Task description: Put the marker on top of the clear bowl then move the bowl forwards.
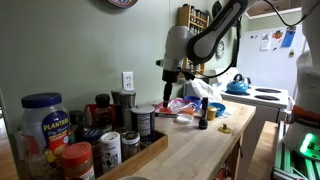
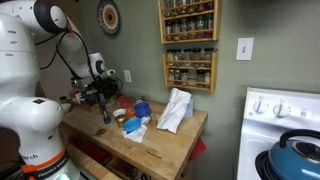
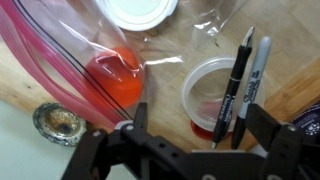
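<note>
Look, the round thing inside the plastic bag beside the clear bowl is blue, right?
Not quite. The round thing inside the plastic bag beside the clear bowl is red-orange, not blue. The wrist view shows it through the see-through bag.

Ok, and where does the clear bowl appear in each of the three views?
Wrist view: the clear bowl sits right of centre, a black marker crossing its right side, above the gripper.
In an exterior view: too small to tell; it is probably under the gripper, mid-picture.
In an exterior view: likewise not distinguishable; the gripper hangs left of centre.
Shared landmark: the wooden counter.
</note>
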